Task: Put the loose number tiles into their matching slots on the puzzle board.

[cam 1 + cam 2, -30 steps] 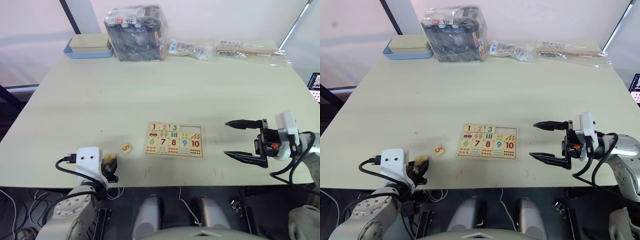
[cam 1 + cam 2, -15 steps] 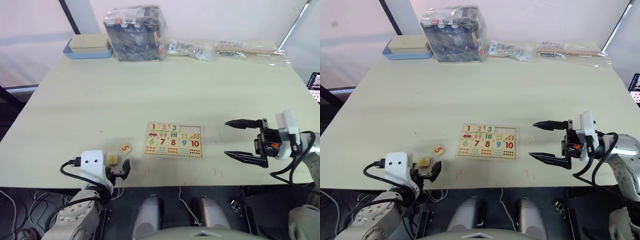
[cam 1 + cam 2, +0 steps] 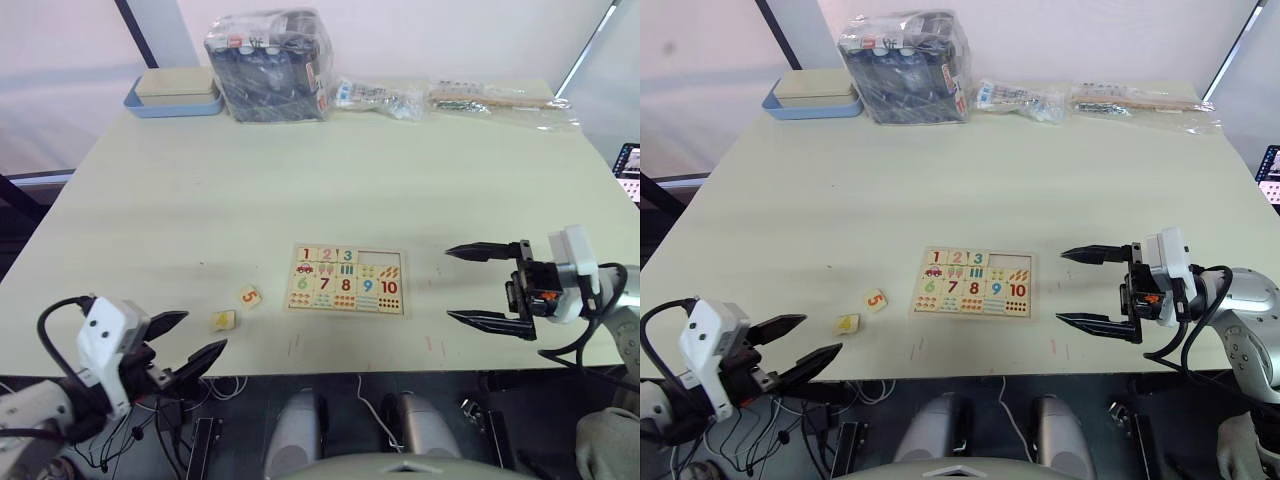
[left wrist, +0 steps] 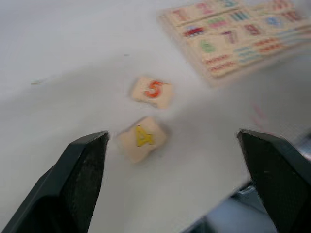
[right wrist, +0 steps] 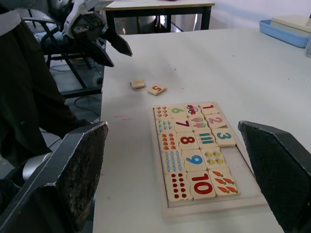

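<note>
Tile 4 (image 4: pixel 141 138), yellow digit legible from left wrist; both pincers (image 3: pixel 187 340) (image 3: pixel 486 285) agape, empty.

Puzzle board (image 3: pixel 973 284) lies centre frame on the desk (image 3: pixel 940 180); tiles 4 (image 3: pixel 846 323) and 5 (image 3: pixel 875 299) lie lower left, both grippers spread wide.

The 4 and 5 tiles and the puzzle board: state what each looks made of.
The 4 tile and 5 tile look like pale unvarnished wood, matte, with the digits printed in yellow and red. The puzzle board looks like the same light wood, with a raised rim and colour-printed squares. Plywood or solid wood cannot be told.
</note>
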Motion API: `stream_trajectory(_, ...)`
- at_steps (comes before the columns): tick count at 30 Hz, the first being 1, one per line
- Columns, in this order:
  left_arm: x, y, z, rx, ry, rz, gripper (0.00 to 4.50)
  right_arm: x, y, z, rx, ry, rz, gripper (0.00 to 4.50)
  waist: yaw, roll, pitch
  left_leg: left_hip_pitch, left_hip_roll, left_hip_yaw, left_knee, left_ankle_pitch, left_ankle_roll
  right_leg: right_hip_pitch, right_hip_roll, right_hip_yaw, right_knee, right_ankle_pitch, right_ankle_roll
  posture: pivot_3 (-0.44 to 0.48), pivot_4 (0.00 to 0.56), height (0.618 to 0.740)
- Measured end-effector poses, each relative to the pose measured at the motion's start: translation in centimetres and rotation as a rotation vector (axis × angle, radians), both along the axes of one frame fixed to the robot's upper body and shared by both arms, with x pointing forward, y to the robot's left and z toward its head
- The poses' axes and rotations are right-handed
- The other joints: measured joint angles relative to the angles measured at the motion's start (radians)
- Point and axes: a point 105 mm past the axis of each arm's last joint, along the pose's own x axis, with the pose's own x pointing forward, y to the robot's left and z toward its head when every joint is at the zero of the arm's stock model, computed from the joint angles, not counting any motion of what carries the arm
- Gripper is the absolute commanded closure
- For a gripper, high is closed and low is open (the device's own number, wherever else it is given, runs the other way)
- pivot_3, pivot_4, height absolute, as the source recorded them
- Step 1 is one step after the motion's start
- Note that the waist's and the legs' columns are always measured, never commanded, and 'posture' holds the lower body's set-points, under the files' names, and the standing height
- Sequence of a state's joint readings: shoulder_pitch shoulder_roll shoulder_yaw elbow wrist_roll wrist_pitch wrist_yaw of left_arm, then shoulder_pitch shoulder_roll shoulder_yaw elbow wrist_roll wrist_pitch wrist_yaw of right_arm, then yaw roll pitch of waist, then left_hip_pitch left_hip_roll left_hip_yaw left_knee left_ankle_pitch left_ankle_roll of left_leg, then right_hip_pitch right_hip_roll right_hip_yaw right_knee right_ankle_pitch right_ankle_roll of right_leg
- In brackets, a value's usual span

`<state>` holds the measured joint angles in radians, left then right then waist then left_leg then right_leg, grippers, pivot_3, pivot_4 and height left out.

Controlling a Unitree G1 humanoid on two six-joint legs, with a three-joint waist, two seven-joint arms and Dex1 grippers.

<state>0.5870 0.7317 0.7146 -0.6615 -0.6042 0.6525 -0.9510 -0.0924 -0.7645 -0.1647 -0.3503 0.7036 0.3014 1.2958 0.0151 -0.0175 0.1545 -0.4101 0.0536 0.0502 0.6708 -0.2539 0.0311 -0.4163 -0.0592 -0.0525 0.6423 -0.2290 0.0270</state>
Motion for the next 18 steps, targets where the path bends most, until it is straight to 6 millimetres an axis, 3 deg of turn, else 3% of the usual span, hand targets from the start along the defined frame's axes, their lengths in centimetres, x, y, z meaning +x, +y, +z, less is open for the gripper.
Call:
stream_trajectory(6,1.5,2.6,0.6,0.032,-0.03,-0.247,0.06,-0.6,0.1,-0.4,-0.008,0.007,0.004,0.0,0.001,0.001,0.0,-0.002,0.0,0.001,0.0,0.0,0.0,-0.001,-0.002,-0.001,-0.001,0.0,0.0,0.0,0.15,0.74)
stream_trajectory(13,3.0,3.7,-1.8,0.106,0.037,-0.482,0.06,-0.9,-0.1,-0.7,-0.019,-0.001,-0.023,0.0,0.0,0.001,0.0,-0.003,0.0,0.002,-0.002,0.0,0.0,-0.002,-0.002,-0.001,-0.001,0.002,-0.004,0.0,0.15,0.74)
stream_trajectory(18,4.6,4.0,-3.0,0.139,0.036,-0.528,0.06,-0.8,0.0,-0.7,-0.022,-0.009,-0.036,0.0,0.001,0.0,0.0,-0.003,0.001,0.002,-0.001,0.0,0.0,-0.001,-0.002,-0.002,-0.001,0.002,-0.004,0.0,0.15,0.74)
